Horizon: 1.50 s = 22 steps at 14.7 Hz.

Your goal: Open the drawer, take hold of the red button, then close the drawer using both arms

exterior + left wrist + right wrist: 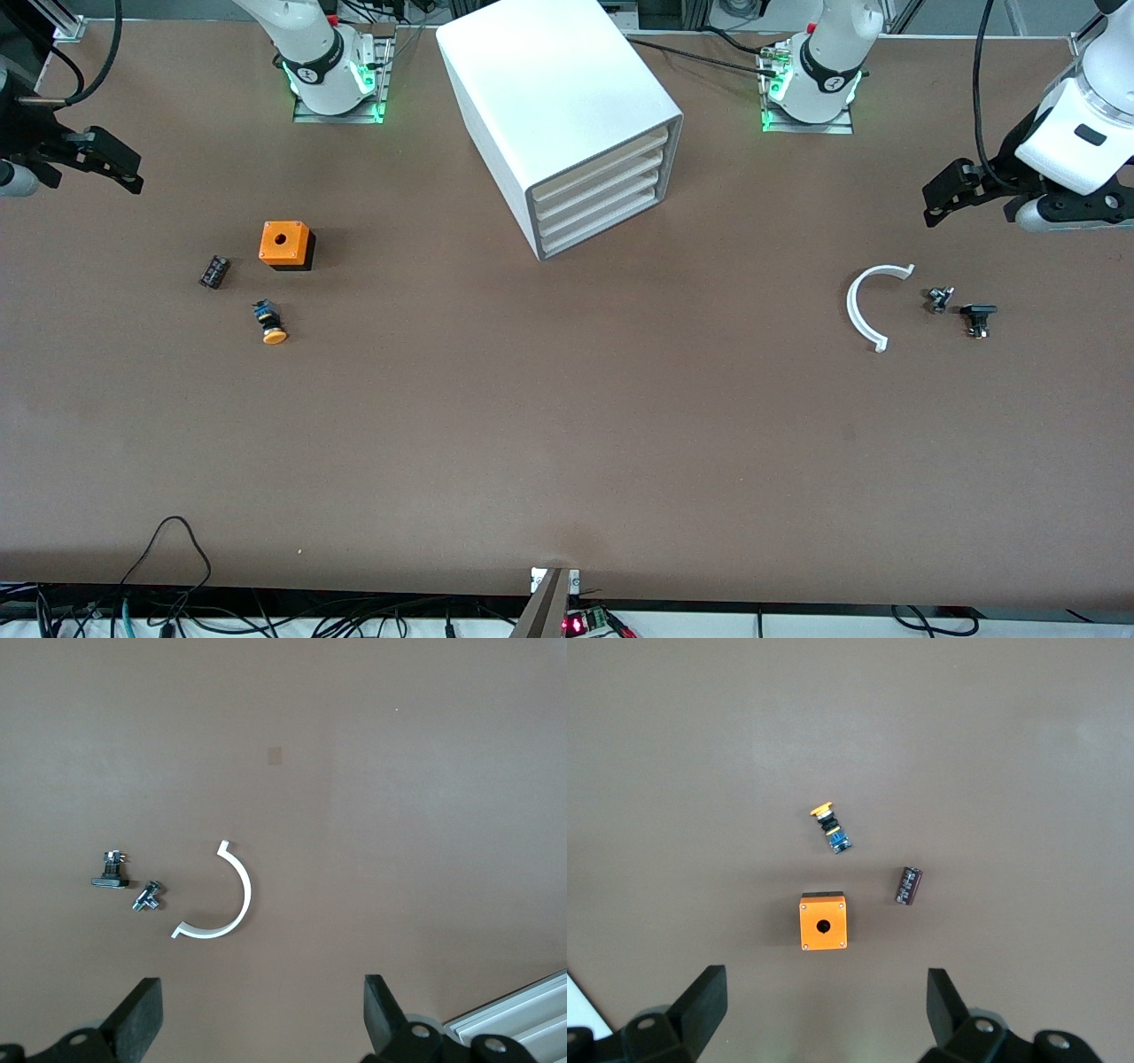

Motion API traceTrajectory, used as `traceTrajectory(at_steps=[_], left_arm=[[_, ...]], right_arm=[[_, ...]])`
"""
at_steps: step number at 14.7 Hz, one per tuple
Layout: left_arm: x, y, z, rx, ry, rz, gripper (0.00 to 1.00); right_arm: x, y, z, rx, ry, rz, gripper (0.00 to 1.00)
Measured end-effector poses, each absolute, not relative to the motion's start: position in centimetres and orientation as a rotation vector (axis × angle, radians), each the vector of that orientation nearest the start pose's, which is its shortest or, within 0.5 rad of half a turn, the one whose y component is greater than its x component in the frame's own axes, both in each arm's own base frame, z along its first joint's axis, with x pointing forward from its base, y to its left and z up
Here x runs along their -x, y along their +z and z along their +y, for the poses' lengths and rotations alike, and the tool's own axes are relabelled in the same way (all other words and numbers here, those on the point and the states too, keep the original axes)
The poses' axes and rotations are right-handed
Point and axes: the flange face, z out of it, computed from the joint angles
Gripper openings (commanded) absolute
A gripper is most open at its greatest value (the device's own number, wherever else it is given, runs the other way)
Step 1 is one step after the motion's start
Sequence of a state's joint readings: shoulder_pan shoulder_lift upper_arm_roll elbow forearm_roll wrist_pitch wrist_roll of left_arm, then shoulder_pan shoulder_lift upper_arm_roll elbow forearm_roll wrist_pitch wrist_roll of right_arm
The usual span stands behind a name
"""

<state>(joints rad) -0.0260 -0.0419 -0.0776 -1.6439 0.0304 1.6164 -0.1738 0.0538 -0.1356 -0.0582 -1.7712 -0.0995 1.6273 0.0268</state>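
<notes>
The white cabinet [558,97] stands between the two arm bases, with its four tray drawers shut. The drawer [601,184], second from the top, is shut. The red-capped button is hidden. My left gripper [939,199] hangs open and empty over the table at the left arm's end, above a white arc piece; in the left wrist view [263,1010] its jaws are wide apart. My right gripper [133,173] hangs open and empty over the right arm's end, wide open in the right wrist view [828,1005].
Near the right arm's end lie an orange box with a hole [285,245], an orange-yellow capped button [270,322] and a black cylinder [213,271]. Near the left arm's end lie a white arc [864,306] and two small dark parts [939,299] [977,317].
</notes>
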Motion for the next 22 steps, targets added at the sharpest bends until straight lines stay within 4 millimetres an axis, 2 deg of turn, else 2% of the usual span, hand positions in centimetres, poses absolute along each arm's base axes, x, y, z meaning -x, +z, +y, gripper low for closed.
traceTrajectory(at_steps=[6,10,17,22], left_arm=[[-54.2,61.7,-5.4,3.108,-0.029,-0.106,1.0],[-54.3,61.6,-5.4,3.108,-0.025,-0.105,1.0],[-55.0,60.2,-5.8,3.108,0.013,-0.094,1.0],[-56.9,56.2,-6.1,3.109,0.109,-0.077,1.0]], right_arm=[[-51.3,60.1,-1.4,3.232,-0.017,0.026,1.0],[-50.3,59.9,-1.4,3.229,-0.048,0.015,1.0],[-49.6,59.8,-1.4,3.227,-0.06,0.012,1.0],[-49.6,59.8,-1.4,3.223,-0.06,0.013,1.0]])
